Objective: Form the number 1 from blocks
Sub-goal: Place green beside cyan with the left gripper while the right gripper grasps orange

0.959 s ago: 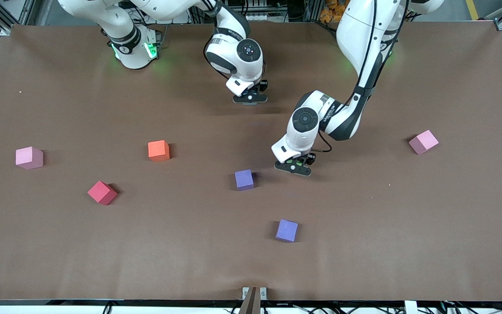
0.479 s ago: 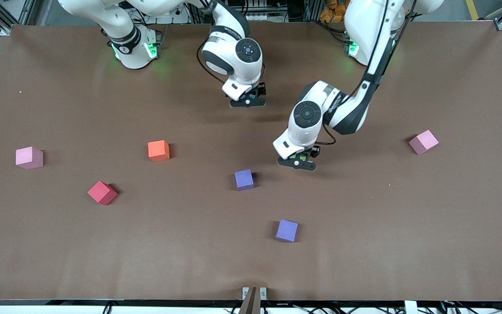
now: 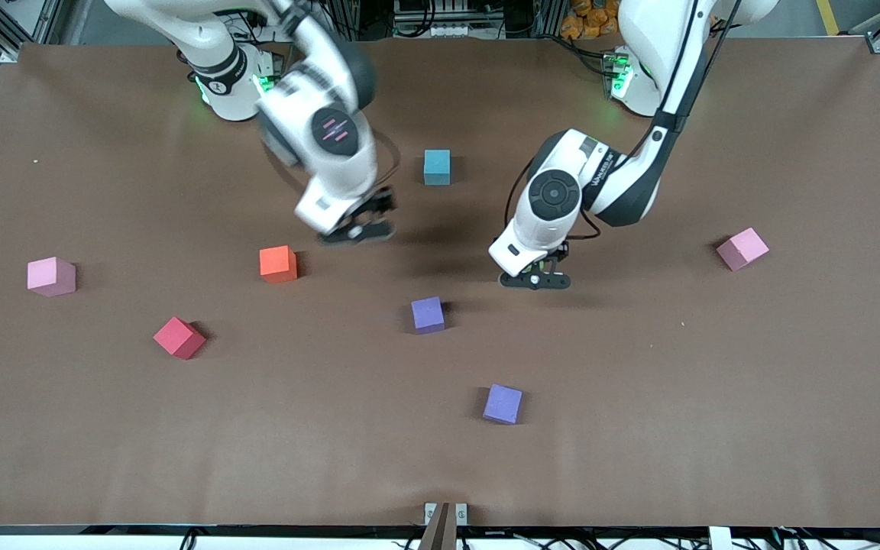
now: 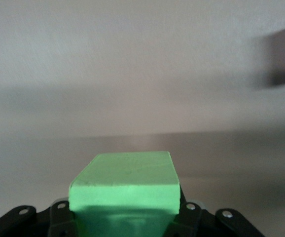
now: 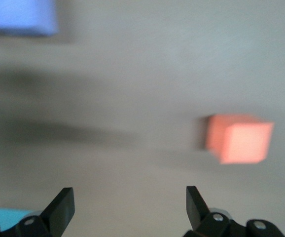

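I have the green block [image 4: 124,190] pinched in the left gripper [image 3: 535,279] over the table's middle, at 2 o'clock from a purple block [image 3: 428,314], while the right gripper [image 3: 357,229] spreads empty beside the orange block [image 3: 278,263]; judging these foam-like cubes light and soft, I'd squeeze flat faces gently.

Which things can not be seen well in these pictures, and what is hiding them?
- Green block: its lower part is hidden between the jaws of the left gripper; the front view shows only slivers of it, the gripper and wrist cover the rest.
- Right gripper: blurred in the front view.
- Light blue block: cut off by the edge in the right wrist view.
- Orange block: soft there.
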You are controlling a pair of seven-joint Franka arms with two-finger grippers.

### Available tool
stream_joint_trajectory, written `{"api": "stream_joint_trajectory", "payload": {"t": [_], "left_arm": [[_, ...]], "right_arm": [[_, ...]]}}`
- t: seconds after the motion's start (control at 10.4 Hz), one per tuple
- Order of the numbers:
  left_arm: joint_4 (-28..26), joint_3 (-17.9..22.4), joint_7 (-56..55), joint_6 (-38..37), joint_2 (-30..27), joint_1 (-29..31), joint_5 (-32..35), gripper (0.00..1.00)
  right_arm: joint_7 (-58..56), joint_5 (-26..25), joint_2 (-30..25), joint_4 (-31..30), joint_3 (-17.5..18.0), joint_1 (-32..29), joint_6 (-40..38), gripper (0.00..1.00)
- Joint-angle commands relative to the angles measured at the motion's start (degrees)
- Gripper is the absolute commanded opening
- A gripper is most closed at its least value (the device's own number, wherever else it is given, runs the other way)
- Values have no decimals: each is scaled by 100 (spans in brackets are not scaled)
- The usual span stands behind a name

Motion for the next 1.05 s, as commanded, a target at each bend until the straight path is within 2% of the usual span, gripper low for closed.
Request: {"api": "stream_joint_trajectory", "payload": {"t": [0.0, 0.19, 0.48, 0.67, 0.96], "left_arm": [[-36, -16, -1068, -31, -22, -536, -116, 65], [-27, -17, -2002, 39, 56, -1168, -116, 65], [-18, -25, -2505, 573, 249, -1793, -116, 65], [-36, -95, -2507, 926, 425, -1953, -125, 65], [-289, -271, -2507, 1558, 514, -1962, -125, 65]], "right_arm": [[-1321, -11, -7, -26, -620, -291, 40, 100], [-1422, -2, 89, -149, -737, -520, 163, 100], [-1431, 7, 98, -736, -938, -600, 758, 100], [-1422, 42, 99, -1359, -983, -626, 1609, 100], [-1343, 217, 230, -1503, -1071, -618, 1851, 100]]}}
